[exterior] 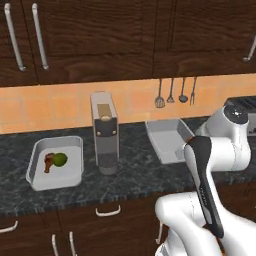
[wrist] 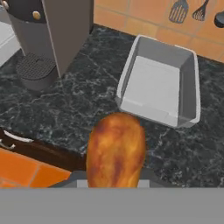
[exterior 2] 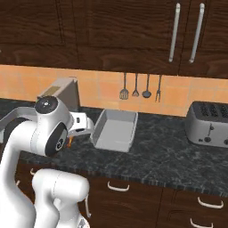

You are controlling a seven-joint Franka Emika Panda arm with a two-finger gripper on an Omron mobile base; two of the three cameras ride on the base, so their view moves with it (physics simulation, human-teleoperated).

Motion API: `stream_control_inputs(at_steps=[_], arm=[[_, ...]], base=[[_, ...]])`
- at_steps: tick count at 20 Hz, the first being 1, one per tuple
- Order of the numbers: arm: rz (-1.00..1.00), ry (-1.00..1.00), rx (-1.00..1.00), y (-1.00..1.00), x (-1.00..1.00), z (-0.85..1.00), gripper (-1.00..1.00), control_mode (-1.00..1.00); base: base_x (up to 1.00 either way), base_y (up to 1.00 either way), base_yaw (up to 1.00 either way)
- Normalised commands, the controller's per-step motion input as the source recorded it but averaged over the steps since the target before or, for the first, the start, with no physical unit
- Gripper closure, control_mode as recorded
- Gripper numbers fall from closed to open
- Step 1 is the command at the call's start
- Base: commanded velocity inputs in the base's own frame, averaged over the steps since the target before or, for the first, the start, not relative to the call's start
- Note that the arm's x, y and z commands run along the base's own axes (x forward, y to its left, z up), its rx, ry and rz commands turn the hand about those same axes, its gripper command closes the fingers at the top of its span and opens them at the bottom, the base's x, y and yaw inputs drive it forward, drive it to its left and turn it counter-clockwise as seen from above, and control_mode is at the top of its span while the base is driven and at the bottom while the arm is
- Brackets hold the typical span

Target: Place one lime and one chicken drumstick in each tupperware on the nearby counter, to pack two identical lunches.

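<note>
In the hand view a browned chicken drumstick (wrist: 116,151) stands between the fingers of my gripper (wrist: 114,178), which is shut on it. It hangs above the counter (wrist: 78,109) near its front edge, short of the empty right tupperware (wrist: 159,85) (exterior: 169,137) (exterior 2: 116,129). In the right base view a small orange tip of the drumstick (exterior 2: 70,142) shows under the hand. The left tupperware (exterior: 37,177), left of the coffee machine, holds a lime (exterior: 60,159) and another drumstick (exterior: 49,162) touching each other.
A tall grey coffee machine (exterior: 105,132) (wrist: 48,30) stands between the two trays. A silver toaster (exterior 2: 208,122) sits at the far right. Several utensils (exterior 2: 138,87) hang on the tiled wall. Drawers with silver handles (exterior 2: 118,186) run below the counter.
</note>
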Motion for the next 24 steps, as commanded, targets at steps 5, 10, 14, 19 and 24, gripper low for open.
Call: stream_control_inputs(at_steps=[5, 10, 14, 19, 24], arm=[[-0.03, 0.01, 0.0, -0.07, 0.09, -0.04, 1.0, -1.0], [-0.15, 0.01, 0.0, -0.28, 0.57, -0.35, 1.0, -1.0], [-0.14, 0.0, 0.0, -0.31, 0.84, -0.35, 1.0, -1.0], [-0.04, 0.08, 0.01, -0.25, 0.85, -0.23, 1.0, -1.0], [0.0, 0.17, 0.04, -0.21, 0.6, -0.22, 1.0, -1.0]], base=[[0.47, -0.08, -0.13], [0.0, 0.0, 0.0], [0.0, 0.0, 0.0], [0.0, 0.0, 0.0], [0.0, 0.0, 0.0]])
